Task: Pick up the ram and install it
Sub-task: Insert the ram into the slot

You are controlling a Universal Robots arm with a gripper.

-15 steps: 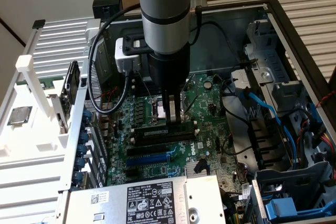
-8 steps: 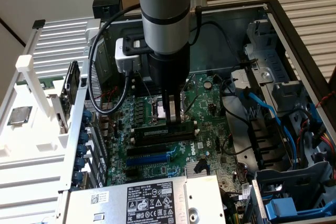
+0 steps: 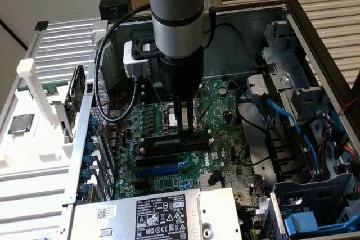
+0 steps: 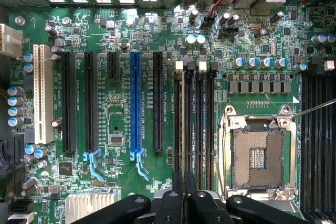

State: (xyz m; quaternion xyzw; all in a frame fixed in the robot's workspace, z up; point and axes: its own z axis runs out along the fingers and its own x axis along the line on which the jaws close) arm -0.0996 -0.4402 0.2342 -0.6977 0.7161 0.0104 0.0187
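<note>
We see the robot's grey arm reaching down into an open computer case (image 3: 315,32). At its tip, the black gripper (image 3: 183,126) hangs right over the big green board (image 3: 225,113) full of little parts.

The ram (image 3: 169,143), a long thin stick with dark chips and a white label, stands on its edge in one of the long black memory slots (image 3: 169,158). It runs across the board, just in front of the square silver-framed chip socket (image 3: 170,117).

The gripper's two fingers are squeezed close together. They pinch the thin top edge of the ram near its middle.

From the wrist view we look straight down. The black fingers (image 4: 178,192) sit nearly touching each other, right above the row of black memory slots (image 4: 206,129). The chip socket (image 4: 257,156) is just beside those slots, with its grid of tiny pins showing. On the other side of the slots is a long bright blue slot (image 4: 135,103), and farther off is a long white slot (image 4: 42,93).

In the exterior view, a small square silver chip (image 3: 21,123) lies on a white tray (image 3: 34,155) at the exterior view's left, well apart from the gripper. A grey metal box (image 3: 163,214) with a black label sits near the front. Blue cables (image 3: 281,113) curl at the exterior view's right.
</note>
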